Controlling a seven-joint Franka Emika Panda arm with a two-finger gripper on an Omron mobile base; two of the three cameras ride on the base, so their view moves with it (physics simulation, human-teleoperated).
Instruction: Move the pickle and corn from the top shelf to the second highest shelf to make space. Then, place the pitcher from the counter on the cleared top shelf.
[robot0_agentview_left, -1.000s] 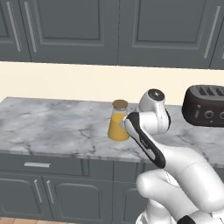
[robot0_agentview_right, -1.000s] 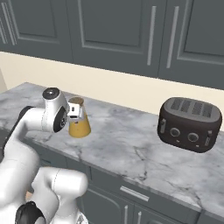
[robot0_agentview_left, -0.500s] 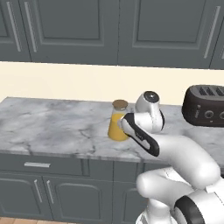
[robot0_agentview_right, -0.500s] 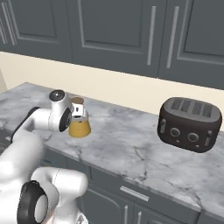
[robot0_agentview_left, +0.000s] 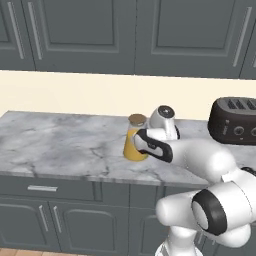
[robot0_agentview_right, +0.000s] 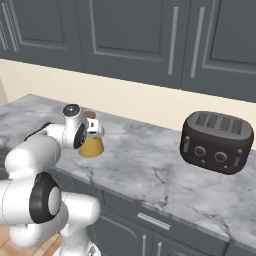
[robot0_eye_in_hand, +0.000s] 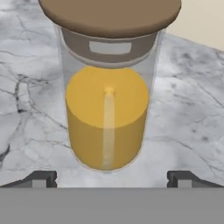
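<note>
Marble countertop (robot0_agentview_left: 60, 145), grey-white and veined, runs across the left base view above dark grey cabinet fronts with silver bar handles. On it stands the tall cylindrical pitcher (robot0_agentview_left: 133, 142) with its orange-yellow body and round brownish-grey lid, upright, roughly midway along the slab. The white arm reaches in from the lower right and its two-finger gripper (robot0_agentview_left: 141, 141) sits right against the pitcher's right side; from this angle I cannot tell whether the fingers touch it. A black toaster (robot0_agentview_left: 234, 120) rests well apart to the right, near the cream wall.

From the right base view, the pitcher (robot0_agentview_right: 92, 145) stands on the counter (robot0_agentview_right: 150, 165) at the left, partly hidden behind the hand (robot0_agentview_right: 92, 129), which is level with its upper part. The black toaster (robot0_agentview_right: 216, 141) sits far off to the right.

Looking along the hand view, the pitcher (robot0_eye_in_hand: 108, 109) looms close and centred, lid at the top, standing on the veined slab (robot0_eye_in_hand: 188, 109). The two dark fingertips (robot0_eye_in_hand: 41, 178) are spread wide, one at each side below the jug, with clear marble between each tip and the body, so the gripper (robot0_eye_in_hand: 111, 179) is released and grasps nothing.
</note>
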